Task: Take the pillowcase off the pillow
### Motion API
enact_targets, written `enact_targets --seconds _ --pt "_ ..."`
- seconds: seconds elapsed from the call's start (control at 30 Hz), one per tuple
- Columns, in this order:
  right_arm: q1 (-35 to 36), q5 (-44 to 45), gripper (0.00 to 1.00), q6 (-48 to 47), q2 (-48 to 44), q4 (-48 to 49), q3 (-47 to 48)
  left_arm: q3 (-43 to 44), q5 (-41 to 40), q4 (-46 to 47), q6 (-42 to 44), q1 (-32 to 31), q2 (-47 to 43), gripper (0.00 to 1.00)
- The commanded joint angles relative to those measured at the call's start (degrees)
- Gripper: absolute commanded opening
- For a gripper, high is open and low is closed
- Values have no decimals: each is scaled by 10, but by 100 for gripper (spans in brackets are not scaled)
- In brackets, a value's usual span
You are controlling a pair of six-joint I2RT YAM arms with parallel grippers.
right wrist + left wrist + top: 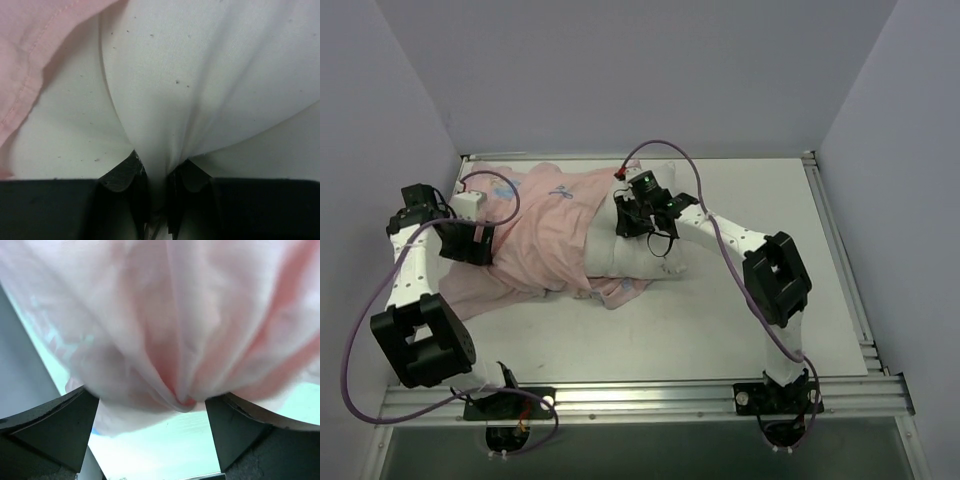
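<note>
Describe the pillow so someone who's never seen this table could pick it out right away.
On the table lies a heap of cloth. The pillow is its right-hand part, a puffy plain white cushion pinched by the right gripper. Unlike the thin pale pink pillowcase covering its left end, it is thick and unprinted.

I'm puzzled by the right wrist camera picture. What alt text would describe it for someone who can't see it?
The right hand is shut on a gathered fold of the white pillow, whose fabric fills most of this close-up view. A hemmed edge of the pale pink pillowcase covers the top left corner.
</note>
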Motion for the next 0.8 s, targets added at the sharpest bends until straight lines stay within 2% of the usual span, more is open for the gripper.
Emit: enact_targets --seconds 0.0,0.13,0.23,0.27,0.33,0.37,0.47,0.5,0.63,0.77 --pt "5 -142 0 48 14 -24 -28 55 75 -54 13 20 -63 94" --pt "-3 -211 0 149 -18 94 -29 51 89 -143 54 23 -119 94" --pt "-3 -231 0 224 -27 178 -27 43 180 -217 108 24 -162 94" --pt "-4 -239 0 242 -25 195 -21 35 213 -226 114 16 -170 94" --pt "-3 -246 0 294 -20 244 -13 19 218 -206 91 1 -191 94" --pt "1 -248 0 312 -16 262 -10 8 208 -188 70 -14 -193 94" --pt "8 -246 0 345 0 289 4 -30 118 -134 1 -129 -183 94" --pt "10 -238 0 351 2 292 10 -42 75 -109 -16 -200 -177 94" --pt "11 -222 0 378 5 312 4 -36 44 -68 -68 -335 -155 94" --pt "11 -208 0 379 4 309 5 -35 -70 -13 -112 -360 -108 94"
